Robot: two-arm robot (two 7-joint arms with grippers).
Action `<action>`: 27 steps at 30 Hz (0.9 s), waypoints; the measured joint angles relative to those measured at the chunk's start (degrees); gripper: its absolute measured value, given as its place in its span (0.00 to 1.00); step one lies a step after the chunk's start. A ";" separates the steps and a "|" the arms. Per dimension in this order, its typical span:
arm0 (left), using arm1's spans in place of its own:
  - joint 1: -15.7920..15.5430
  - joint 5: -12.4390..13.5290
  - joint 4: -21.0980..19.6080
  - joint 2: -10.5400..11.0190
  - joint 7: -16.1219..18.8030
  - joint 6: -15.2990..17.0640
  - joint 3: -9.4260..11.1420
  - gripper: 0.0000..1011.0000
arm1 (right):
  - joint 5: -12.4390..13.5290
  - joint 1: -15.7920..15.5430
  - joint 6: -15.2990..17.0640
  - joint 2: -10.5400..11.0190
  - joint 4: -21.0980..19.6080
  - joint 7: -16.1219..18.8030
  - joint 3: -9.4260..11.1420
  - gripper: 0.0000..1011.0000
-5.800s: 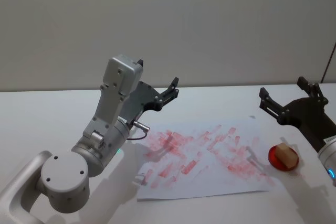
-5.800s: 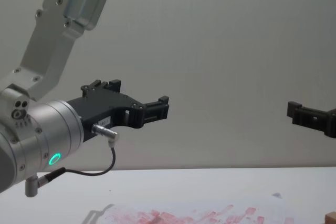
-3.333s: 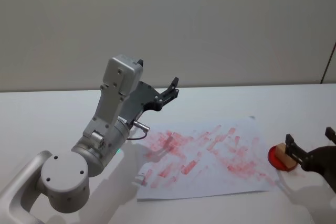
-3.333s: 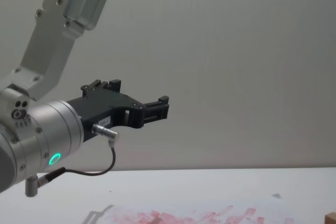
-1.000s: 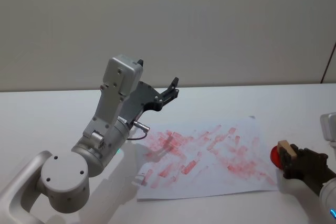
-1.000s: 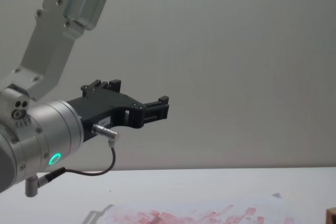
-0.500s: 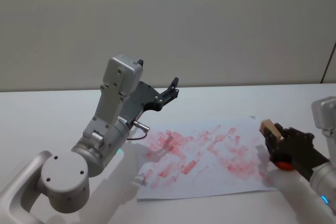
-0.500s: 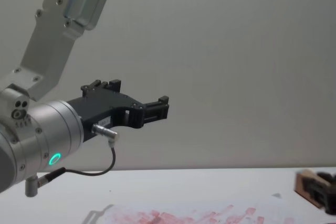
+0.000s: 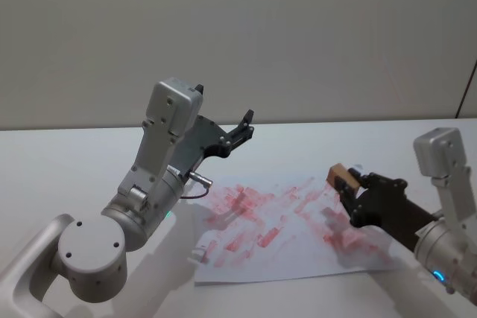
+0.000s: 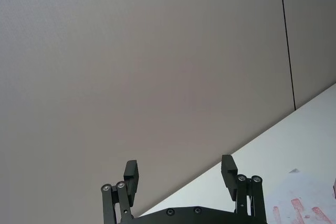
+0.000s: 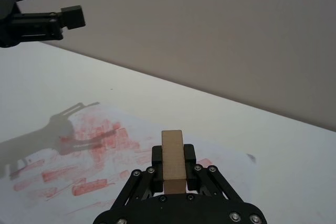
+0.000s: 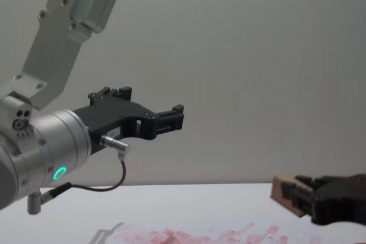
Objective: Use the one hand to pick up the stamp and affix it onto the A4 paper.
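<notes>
Head view high, looking down on A4 paper (image 9: 291, 229); chest view low, side-on; wrist views close behind left gripper (image 10: 179, 167) and right gripper (image 11: 172, 156). Paper in all four.

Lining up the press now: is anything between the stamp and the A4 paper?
Nothing visible is. The right gripper holds the stamp in the air over the right part of the A4 paper, and nothing lies on the sheet beneath it. The left gripper hangs open, raised beyond the paper's far left edge, off that path.
</notes>
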 joint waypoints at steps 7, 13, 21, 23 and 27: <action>0.00 0.00 0.00 0.00 0.00 0.00 0.00 0.99 | 0.57 0.61 1.96 -0.27 1.28 3.61 -0.61 0.21; 0.00 0.00 0.00 0.00 0.00 0.00 0.00 0.99 | 0.66 0.62 5.08 -0.13 2.15 5.36 -1.04 0.21; 0.00 0.00 0.00 0.00 0.00 0.00 0.00 0.99 | -0.06 0.36 8.49 0.21 3.09 6.14 -1.49 0.21; 0.00 0.00 0.00 0.00 0.00 0.00 0.00 0.99 | -0.40 0.31 9.51 0.29 3.46 6.26 -1.64 0.21; 0.00 0.00 0.00 0.00 0.00 0.00 0.00 0.99 | -0.69 0.38 10.21 0.30 3.78 6.39 -1.77 0.21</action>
